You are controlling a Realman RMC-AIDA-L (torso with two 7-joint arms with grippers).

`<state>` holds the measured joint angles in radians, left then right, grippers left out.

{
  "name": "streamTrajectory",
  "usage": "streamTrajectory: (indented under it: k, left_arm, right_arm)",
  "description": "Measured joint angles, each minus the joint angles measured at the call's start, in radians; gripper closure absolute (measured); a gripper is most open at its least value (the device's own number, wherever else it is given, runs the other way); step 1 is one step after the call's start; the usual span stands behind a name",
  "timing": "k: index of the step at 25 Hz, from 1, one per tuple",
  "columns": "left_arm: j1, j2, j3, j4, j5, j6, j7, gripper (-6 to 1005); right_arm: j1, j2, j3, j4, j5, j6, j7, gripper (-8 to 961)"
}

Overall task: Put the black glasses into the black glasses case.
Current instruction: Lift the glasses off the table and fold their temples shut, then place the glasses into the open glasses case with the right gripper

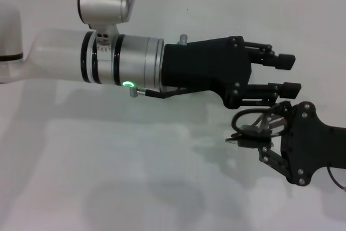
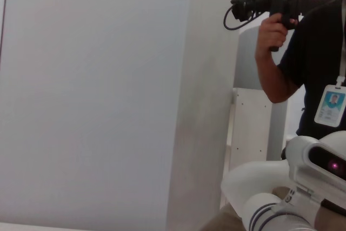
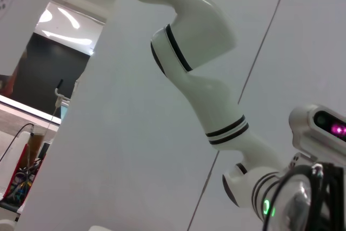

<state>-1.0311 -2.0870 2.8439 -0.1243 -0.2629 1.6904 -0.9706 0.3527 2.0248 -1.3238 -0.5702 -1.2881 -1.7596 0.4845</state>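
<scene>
Right gripper pinching the black glasses up off the white table, left gripper alongside with fingers spread, apparently ready to receive them; no case visible.

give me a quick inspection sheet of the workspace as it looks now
Surface: white table, bare where it shows in the head view.
Job's things: black glasses are held off the table in the right gripper. The glasses case: nothing seen.
Clutter: nothing seen.
Grippers: left gripper reaches across the middle of the table, fingers open, just above the glasses and holding nothing. The right gripper comes in from the right edge, shut on the glasses.
Cables: a thin black wire loops by the right gripper's body.
Surroundings: a person with an ID badge holds a camera in the left wrist view; white walls.
</scene>
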Motion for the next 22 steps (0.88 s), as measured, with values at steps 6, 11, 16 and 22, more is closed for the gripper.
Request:
streamTrajectory:
  k: [6,11,16,22]
  left_arm:
    - [0.003,-0.001,0.001,-0.001,0.002,-0.001,0.014,468]
    - [0.069,0.000,0.000,-0.044,-0.181,-0.051,0.053,467]
    - [0.137,0.006,0.000,-0.076,-0.351,-0.072,0.075,464]
    - [0.179,0.016,0.000,-0.092,-0.418,-0.073,0.081,459]
  right_arm:
    - [-0.001,-0.003,-0.005,0.001,0.001,0.010,0.004,838]
    - [-0.028,-0.007,-0.005,-0.027,-0.003,0.106,0.004,838]
    - [-0.091,0.003,-0.105,-0.199,0.025,0.378,0.026,837]
    - [-0.142,0.002,-0.417,-0.495,0.037,0.935,0.089,836]
